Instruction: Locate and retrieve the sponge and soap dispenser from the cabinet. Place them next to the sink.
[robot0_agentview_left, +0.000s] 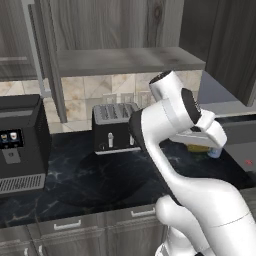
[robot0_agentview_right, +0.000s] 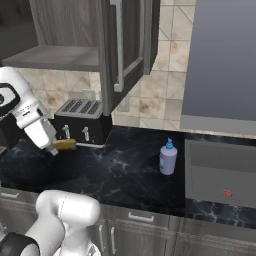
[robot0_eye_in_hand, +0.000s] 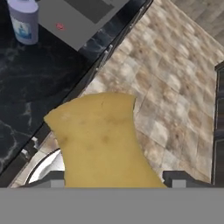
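The gripper (robot0_eye_in_hand: 114, 179) is clamped on the sponge (robot0_eye_in_hand: 101, 140), whose yellow body is pinched narrow between the two dark finger tips (robot0_eye_in_hand: 178, 177) and spreads wider beyond them in the hand view. From the right base view the sponge (robot0_agentview_right: 64, 144) hangs at the end of the white arm, above the black marble countertop (robot0_agentview_right: 115, 170) and just in front of the toaster (robot0_agentview_right: 82, 122); whether it touches the counter cannot be told. The left base view shows only a sliver of yellow (robot0_agentview_left: 198, 148) under the arm's wrist. The soap dispenser (robot0_agentview_right: 168, 157) stands upright on the countertop, just beside the sink (robot0_agentview_right: 220, 170) and well apart from the sponge; the hand view catches its pale bottle (robot0_eye_in_hand: 24, 21) at the upper corner, near the sink's grey rim (robot0_eye_in_hand: 76, 30). Above the toaster, the cabinet (robot0_agentview_right: 55, 57) has its solid wooden doors swung open and its shelf board bare. A black coffee machine (robot0_agentview_left: 20, 142) sits on the counter left of the toaster.
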